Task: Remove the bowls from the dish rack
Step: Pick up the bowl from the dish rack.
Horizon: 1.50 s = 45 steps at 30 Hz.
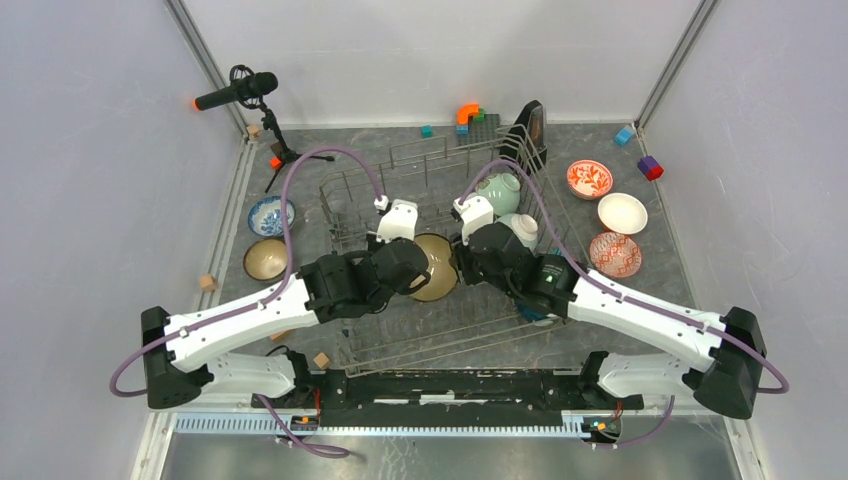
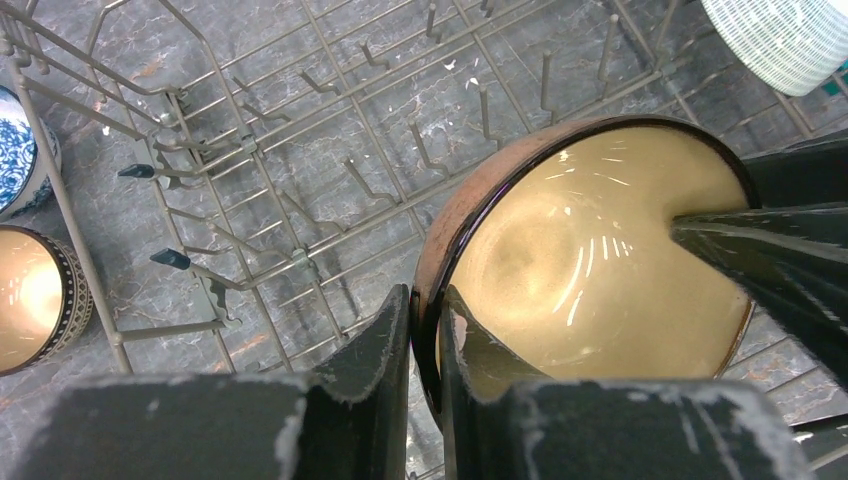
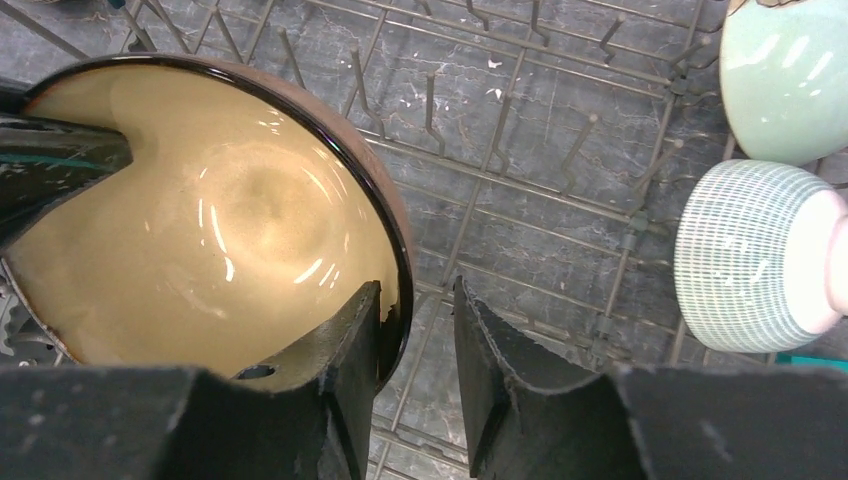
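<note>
A tan bowl (image 1: pixel 437 267) with a dark brown rim is held tilted above the middle of the grey wire dish rack (image 1: pixel 350 190). My left gripper (image 2: pixel 425 300) is shut on its left rim, one finger inside and one outside. My right gripper (image 3: pixel 418 295) is open and straddles the bowl's (image 3: pixel 220 220) right rim, its inner finger against the rim and the outer one apart from it. A mint green bowl (image 1: pixel 500 190) and a striped bowl (image 1: pixel 520 228) stand in the rack's right part. Part of a teal bowl (image 1: pixel 535 315) shows under the right arm.
On the table right of the rack lie a red-floral bowl (image 1: pixel 589 178), a white bowl (image 1: pixel 622 212) and a red-lattice bowl (image 1: pixel 614 254). Left of it lie a blue-white bowl (image 1: pixel 270 214) and a second tan bowl (image 1: pixel 265 259). A microphone (image 1: pixel 240 92) on a tripod stands back left; coloured blocks (image 1: pixel 468 115) lie behind.
</note>
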Each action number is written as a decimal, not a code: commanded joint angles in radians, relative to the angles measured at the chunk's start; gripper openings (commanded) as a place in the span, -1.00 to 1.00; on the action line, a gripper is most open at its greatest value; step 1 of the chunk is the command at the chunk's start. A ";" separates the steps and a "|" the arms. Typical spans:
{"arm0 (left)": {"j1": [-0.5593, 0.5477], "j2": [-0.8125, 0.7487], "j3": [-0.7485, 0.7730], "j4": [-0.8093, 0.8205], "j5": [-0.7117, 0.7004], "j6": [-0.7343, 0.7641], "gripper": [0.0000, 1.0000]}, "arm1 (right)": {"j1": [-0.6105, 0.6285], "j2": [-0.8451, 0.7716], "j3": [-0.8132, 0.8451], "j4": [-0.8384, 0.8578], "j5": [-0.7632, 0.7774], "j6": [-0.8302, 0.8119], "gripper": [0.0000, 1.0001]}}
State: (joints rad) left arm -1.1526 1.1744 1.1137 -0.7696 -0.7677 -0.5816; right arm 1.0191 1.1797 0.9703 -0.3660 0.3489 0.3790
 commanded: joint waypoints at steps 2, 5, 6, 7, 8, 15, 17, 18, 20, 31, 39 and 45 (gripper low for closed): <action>-0.004 -0.066 0.043 0.115 -0.074 -0.078 -0.95 | 0.002 0.033 -0.001 0.050 -0.018 0.017 -0.33; -0.004 -0.067 0.038 0.115 -0.067 -0.082 -0.96 | 0.002 0.041 -0.002 0.064 -0.032 0.018 -0.49; -0.005 -0.068 0.037 0.117 -0.064 -0.082 -0.96 | 0.002 0.044 -0.001 0.066 -0.037 0.015 -0.58; -0.005 -0.070 0.035 0.119 -0.061 -0.085 -0.96 | 0.002 0.047 0.000 0.069 -0.043 0.013 -0.68; -0.004 -0.071 0.033 0.120 -0.058 -0.089 -0.96 | 0.002 0.049 0.001 0.069 -0.045 0.013 -0.77; -0.005 -0.099 0.003 0.166 0.013 -0.049 -0.69 | 0.002 -0.003 -0.020 0.130 -0.058 -0.019 -1.00; -0.004 -0.114 -0.010 0.192 0.046 -0.029 -0.18 | 0.003 -0.015 -0.012 0.122 -0.046 -0.037 -1.00; -0.006 -0.121 -0.014 0.201 0.057 -0.023 0.06 | 0.002 -0.020 -0.002 0.109 -0.032 -0.044 -1.00; -0.004 -0.141 -0.024 0.211 0.066 -0.018 0.49 | 0.003 -0.029 0.024 0.083 -0.009 -0.063 -1.00; -0.004 -0.279 -0.034 0.220 0.043 0.014 0.99 | -0.027 -0.080 0.197 -0.099 0.153 -0.164 -1.00; -0.004 -0.418 -0.074 0.247 -0.015 0.142 0.99 | -0.062 -0.089 0.507 -0.313 0.380 -0.257 -1.00; -0.004 -0.525 -0.204 0.331 -0.130 0.252 0.99 | -0.187 -0.013 0.793 -0.421 0.471 -0.310 -1.00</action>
State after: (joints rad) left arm -1.1534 0.6956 0.9791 -0.5297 -0.7868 -0.4515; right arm 0.9173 1.1534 1.5707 -0.8078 0.6956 0.1017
